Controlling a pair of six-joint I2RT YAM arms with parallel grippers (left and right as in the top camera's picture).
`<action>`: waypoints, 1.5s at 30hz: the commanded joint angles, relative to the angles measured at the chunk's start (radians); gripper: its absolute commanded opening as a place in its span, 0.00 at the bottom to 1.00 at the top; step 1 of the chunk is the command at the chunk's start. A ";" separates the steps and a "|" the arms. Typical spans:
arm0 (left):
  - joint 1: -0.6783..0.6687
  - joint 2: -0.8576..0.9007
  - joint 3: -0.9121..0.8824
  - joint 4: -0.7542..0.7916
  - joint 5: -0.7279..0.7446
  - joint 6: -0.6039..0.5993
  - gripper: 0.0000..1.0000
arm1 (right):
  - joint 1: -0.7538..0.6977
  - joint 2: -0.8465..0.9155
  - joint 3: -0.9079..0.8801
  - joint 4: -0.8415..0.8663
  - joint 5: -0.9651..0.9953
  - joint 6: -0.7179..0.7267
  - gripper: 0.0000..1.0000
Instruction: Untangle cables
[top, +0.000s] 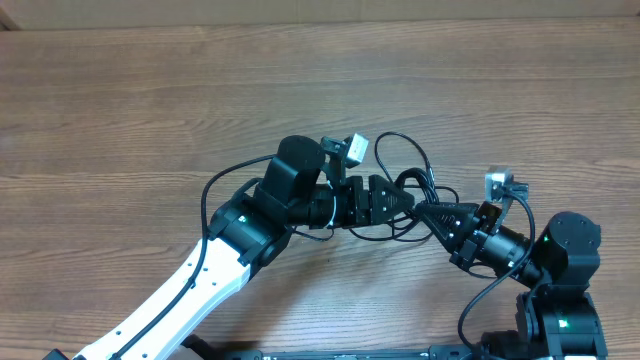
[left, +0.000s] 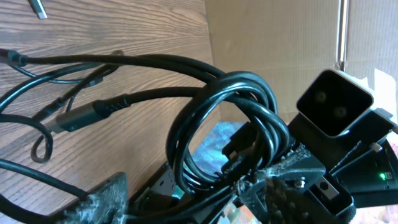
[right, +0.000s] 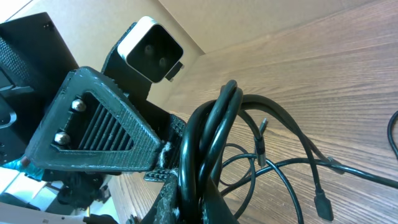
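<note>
Both jaws meet at cables (top: 405, 190), table (top: 120, 100) edges well off.

Overhead looks straight down on the table (top: 120, 90) from well back, with the left arm (top: 200, 270) coming in from 7 o'clock and the right arm (top: 560, 250) from 4 o'clock. The left wrist camera (top: 352, 148) faces 3 o'clock and the right wrist camera (top: 500, 183) faces back toward 10 o'clock. Both sit in tight (lenses almost on the cables (left: 217, 124)), angled low across the wood. Left wrist sees its rival's housing at 3 o'clock; right wrist sees the other at 11 o'clock. All three views share that bunched loop.
</note>
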 joint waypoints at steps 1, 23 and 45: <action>-0.002 -0.010 0.010 0.000 -0.035 0.021 0.56 | 0.000 -0.003 0.012 0.008 -0.001 0.019 0.04; -0.003 -0.010 0.010 0.063 -0.087 -0.073 0.04 | 0.000 -0.003 0.012 0.132 -0.151 0.071 0.04; -0.002 -0.010 0.010 -0.237 -0.346 0.329 0.04 | 0.000 -0.003 0.012 -0.130 0.224 0.002 1.00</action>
